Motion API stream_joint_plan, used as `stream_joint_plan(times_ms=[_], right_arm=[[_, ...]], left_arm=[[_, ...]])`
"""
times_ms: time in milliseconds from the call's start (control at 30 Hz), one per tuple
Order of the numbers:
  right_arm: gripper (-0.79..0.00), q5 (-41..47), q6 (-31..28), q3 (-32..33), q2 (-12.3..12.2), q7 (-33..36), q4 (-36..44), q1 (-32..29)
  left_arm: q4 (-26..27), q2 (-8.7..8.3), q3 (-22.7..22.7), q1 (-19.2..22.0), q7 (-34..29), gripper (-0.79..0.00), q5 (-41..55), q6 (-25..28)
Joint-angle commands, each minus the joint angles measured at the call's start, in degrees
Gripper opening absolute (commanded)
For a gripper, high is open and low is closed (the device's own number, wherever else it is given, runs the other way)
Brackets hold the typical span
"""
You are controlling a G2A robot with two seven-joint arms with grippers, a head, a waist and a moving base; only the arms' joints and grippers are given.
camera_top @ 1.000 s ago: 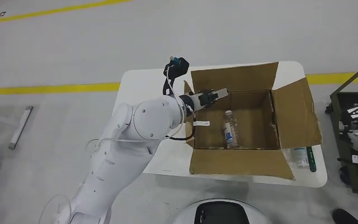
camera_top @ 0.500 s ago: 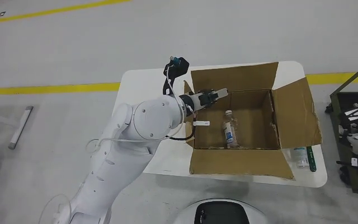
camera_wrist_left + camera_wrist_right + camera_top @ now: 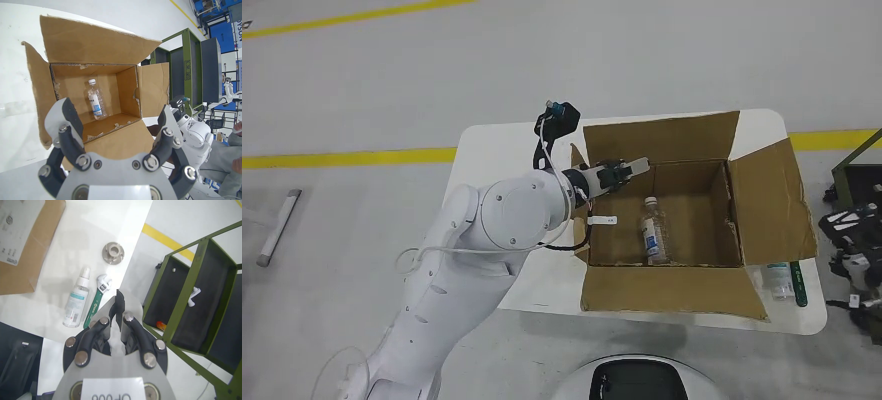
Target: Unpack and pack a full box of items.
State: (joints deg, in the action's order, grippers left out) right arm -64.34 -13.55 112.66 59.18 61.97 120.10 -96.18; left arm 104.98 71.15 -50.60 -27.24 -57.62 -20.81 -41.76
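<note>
An open cardboard box (image 3: 597, 250) stands on the white table (image 3: 502, 150) with its flaps spread. A clear plastic bottle (image 3: 652, 231) with a white cap lies on the box floor, also seen in the left wrist view as the bottle (image 3: 95, 103). My left gripper (image 3: 117, 115) hovers open above the box's edge (image 3: 113, 128), nothing between its fingers; from above, the left gripper (image 3: 630, 168) is over the box's left side. My right gripper (image 3: 119, 300) is shut and empty, off the table's right end, beside a spray bottle (image 3: 76, 302) and a green-handled wrench (image 3: 98, 298).
A round metal flange (image 3: 113, 253) lies on the table beyond the wrench. A green metal cart (image 3: 189, 298) with dark shelves stands close to the table's right end. The spray bottle (image 3: 779, 280) and wrench (image 3: 798, 284) sit at the table's front right corner.
The right arm at the right edge of the top view has shifted slightly toward the table. The left arm, box and bottle have not moved.
</note>
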Motion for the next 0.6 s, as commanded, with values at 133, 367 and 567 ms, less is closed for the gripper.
stream_joint_plan(times_ms=[133, 367, 567], right_arm=[[-0.785, 4.2, 0.5, -2.0, -0.3, 9.2, -0.1, 1.4], [-0.785, 8.4, 1.0, -0.9, -0.4, 9.2, -2.3, 1.8], [-0.730, 8.8, 3.4, -2.2, -0.4, 8.7, -2.4, 1.6]], left_arm=[[0.0, 0.00, 0.0, 0.0, 0.0, 0.000, 0.0, 0.0], [0.0, 0.00, 0.0, 0.0, 0.0, 0.000, 0.0, 0.0], [0.0, 0.00, 0.0, 0.0, 0.0, 0.000, 0.0, 0.0]])
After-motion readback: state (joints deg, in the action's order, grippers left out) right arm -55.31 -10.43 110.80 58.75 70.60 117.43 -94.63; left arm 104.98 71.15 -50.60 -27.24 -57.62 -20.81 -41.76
